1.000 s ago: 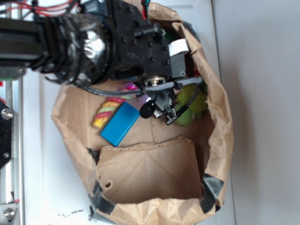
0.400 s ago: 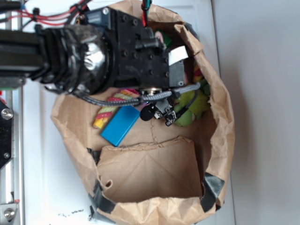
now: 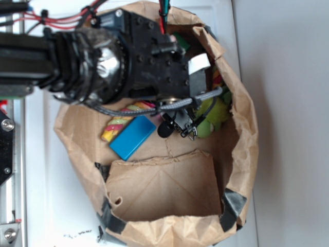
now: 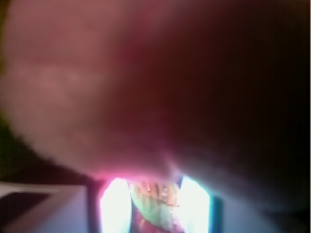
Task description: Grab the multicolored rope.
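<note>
Worktop (image 3: 288,77): pale surface carrying the bag; a metal rail runs along its left edge.
Bag (image 3: 247,139): brown paper, rolled open, seen from above, with dark tape at its near corners.
Flap (image 3: 164,188): folded paper panel lying flat across the near part of the bag's floor.
Box (image 3: 132,137): blue, flat, tilted, just beyond the flap on the left, touching the rope's near end.
Rope (image 3: 117,126): yellow, pink and green bands, lying on the bag's floor at left centre; its near end shows beside the box, and the rest runs to the right under the arm and is hidden there.
Cable (image 3: 169,105): grey braid crossing over the rope from left to right, below the arm's body.
Plush (image 3: 213,116): yellow-green and fuzzy, against the bag's right wall, beside the small black parts under the arm.
Arm (image 3: 103,56): black, bulky, reaching in from the left over the far half of the bag.
Tool: partly visible below the arm's body in the exterior view; whether its fingers are apart or together cannot be told.
Wrist view: mostly a dark reddish blur, with a small streak of green and pink between two bright patches at the bottom edge.
</note>
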{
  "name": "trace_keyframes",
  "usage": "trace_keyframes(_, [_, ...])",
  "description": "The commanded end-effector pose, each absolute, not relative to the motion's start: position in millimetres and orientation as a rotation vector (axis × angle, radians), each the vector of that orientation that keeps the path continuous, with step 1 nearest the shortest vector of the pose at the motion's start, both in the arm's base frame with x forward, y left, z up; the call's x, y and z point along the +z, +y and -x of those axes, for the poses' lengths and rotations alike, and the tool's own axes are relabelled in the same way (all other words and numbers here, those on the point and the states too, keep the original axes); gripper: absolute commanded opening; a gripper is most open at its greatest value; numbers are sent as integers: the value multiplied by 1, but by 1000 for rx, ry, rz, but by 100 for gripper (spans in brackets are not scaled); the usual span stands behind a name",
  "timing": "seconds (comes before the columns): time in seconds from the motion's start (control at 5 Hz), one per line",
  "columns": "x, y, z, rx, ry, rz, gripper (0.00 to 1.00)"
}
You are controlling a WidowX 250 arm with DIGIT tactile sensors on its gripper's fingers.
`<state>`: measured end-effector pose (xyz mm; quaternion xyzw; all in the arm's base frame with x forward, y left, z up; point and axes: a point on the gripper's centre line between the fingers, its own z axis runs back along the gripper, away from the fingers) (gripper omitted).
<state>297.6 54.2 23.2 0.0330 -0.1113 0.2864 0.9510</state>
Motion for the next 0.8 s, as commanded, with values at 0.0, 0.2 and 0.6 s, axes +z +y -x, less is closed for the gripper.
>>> trace_keyframes(0.0, [46,66,-294,561,-246,-37,0])
trace_keyframes(0.2, [66,75,-287,560,-251,-2,0])
trace_keyframes(0.6, [110,79,-272,507,-210,18,0])
